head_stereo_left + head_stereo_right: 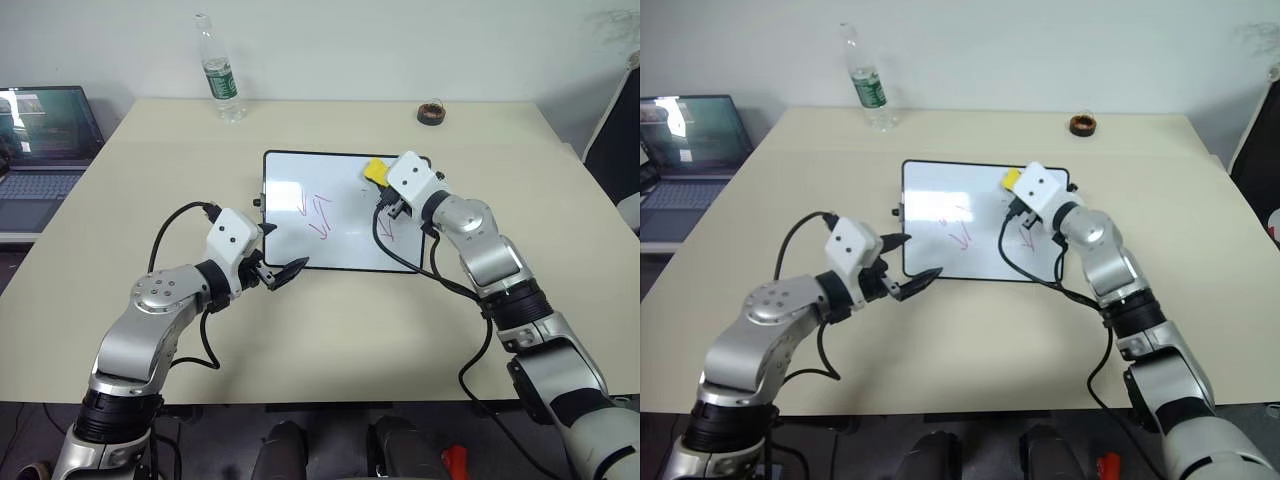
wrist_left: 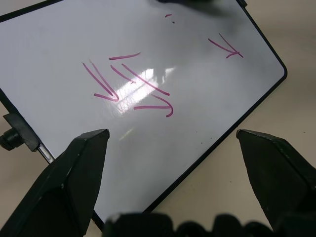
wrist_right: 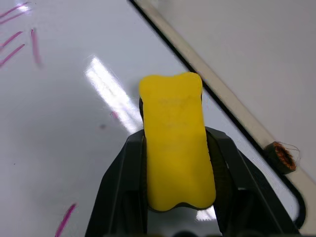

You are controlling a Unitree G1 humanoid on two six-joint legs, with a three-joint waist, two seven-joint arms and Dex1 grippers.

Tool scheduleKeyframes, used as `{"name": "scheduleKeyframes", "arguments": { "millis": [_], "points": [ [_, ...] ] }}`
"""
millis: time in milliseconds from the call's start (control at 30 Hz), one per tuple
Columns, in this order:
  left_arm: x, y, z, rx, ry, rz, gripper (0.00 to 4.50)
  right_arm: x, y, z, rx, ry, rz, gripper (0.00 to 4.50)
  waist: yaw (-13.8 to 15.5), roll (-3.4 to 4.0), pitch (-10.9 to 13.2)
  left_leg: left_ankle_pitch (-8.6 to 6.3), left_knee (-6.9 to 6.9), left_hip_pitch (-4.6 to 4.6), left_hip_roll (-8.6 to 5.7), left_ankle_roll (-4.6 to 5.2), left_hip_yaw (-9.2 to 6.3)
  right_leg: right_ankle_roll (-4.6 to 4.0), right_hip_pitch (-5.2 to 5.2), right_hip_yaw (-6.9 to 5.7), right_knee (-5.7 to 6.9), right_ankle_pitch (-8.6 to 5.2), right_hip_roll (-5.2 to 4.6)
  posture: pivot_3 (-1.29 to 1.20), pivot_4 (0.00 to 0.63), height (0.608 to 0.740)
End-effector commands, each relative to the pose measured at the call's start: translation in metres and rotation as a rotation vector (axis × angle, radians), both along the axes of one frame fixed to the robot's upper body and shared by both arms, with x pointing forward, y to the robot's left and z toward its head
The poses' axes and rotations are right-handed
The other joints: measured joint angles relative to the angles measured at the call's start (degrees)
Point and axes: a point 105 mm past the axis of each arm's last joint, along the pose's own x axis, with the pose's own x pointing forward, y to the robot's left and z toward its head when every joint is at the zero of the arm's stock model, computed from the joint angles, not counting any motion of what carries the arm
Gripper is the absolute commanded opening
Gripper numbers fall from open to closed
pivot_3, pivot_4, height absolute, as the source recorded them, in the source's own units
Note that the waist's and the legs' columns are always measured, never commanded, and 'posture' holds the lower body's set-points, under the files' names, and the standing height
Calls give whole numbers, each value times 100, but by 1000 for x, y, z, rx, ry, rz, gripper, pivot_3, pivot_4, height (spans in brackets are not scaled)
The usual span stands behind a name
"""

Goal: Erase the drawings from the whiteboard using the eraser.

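We see the whiteboard [image 1: 340,215] lying flat mid-frame in the head view, on a beige table [image 1: 330,330]. The drawings [image 1: 318,215] are pink-red strokes: a cluster center-left of the board, plus another mark toward its right side near the right arm's cable. In the left wrist view the cluster reads as arrow-like strokes [image 2: 129,84] w/ a separate small arrow at upper right.

The right gripper [image 3: 175,163] sits over the board's upper-right area, jaws clamped on the eraser [image 3: 175,133], the yellow block sticking out past the fingertips above the white surface. In the head view the eraser [image 1: 375,170] shows just upper left of the gripper's white housing.

The left gripper [image 1: 285,272] hangs at the board's lower-left corner, jaws spread wide, nothing between them.

Elsewhere: a plastic bottle [image 1: 220,75] at top center-left, a dark copper wire coil upper right, a laptop [image 1: 45,150] at the left edge.
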Motion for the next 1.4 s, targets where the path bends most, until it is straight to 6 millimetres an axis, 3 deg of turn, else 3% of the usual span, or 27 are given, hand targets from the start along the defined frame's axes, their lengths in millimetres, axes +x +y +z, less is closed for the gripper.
{"name": "scheduleKeyframes", "arguments": {
  "millis": [33, 133, 267, 367, 533, 667, 733, 800, 1200, 1333, 1400],
  "points": [
    [-4, -3, 6, -5, -42, -26, 4500, -12, -1, -30, -72, 132, 49, 1230, -1, -2, -2, 0, 0, 3, 0, 0, 0, 0, 2, 0, 1, 0, 0, 0, 150, 740],
    [-4, -2, 5, -4, -41, -25, 4500, -12, 0, -25, -73, 103, 44, 1230, -7, -2, -2, 0, 8, 9, -1, 0, 0, 0, 4, 2, 17, 0, 1, 0, 150, 740],
    [-4, -2, 5, -5, -44, -30, 4500, 9, -10, 11, 33, -72, -104, 1228, -29, -2, -1, 1, 22, 15, -2, 0, 1, 0, 3, 5, 43, 0, 3, 0, 150, 740],
    [-4, -2, 7, -5, -46, -35, 4500, 8, -10, 4, 30, -37, -95, 1228, -23, -2, -2, 1, 37, 14, -2, 0, 0, 1, 3, 5, 53, -1, 5, 0, 150, 740],
    [-4, -2, 7, -9, -45, -33, 4500, -10, -1, -22, 20, 88, 2, 1228, -12, -3, -2, 0, 39, 8, -2, 1, -2, 1, 3, 3, 49, -1, 5, 0, 150, 740],
    [-3, 1, 8, -22, -44, -20, 4500, -12, -5, 12, 146, -18, -29, 1228, -21, -2, -1, 1, 39, 9, -2, 1, -1, 1, 3, 5, 52, -1, 5, 0, 150, 740],
    [-4, 3, 9, -47, -45, -29, 4500, -22, -4, 30, 281, -24, 14, 1228, -21, -1, 0, 1, 39, 6, -2, 1, -2, 1, 0, 5, 52, -1, 5, 0, 150, 740],
    [-9, 2, 11, -82, -36, -60, 4500, -35, -7, 34, 367, 2, 53, 1228, -20, -1, 0, 0, 38, -6, 0, 1, -3, 1, -11, 3, 50, -1, 6, 0, 150, 740],
    [-20, -6, 16, -81, -22, -142, 4500, -125, -50, -13, 353, 279, 165, 1228, 60, -2, 1, -2, 23, -10, -3, 1, -6, 3, -5, -1, 16, -3, 4, 0, 150, 740],
    [-18, -7, 23, -101, -18, -178, 4500, -140, -61, -33, 292, 343, 136, 1227, 54, -3, 1, -2, 20, -8, -3, 1, -3, 3, -5, 0, 13, -4, 8, 0, 150, 740],
    [-16, -7, 24, -92, -5, -193, 4500, -136, -68, -37, 273, 310, 73, 1227, 39, -3, 1, -2, 21, -8, -4, 1, -1, 4, -4, 2, 13, -4, 9, 0, 150, 740]
  ]
}}
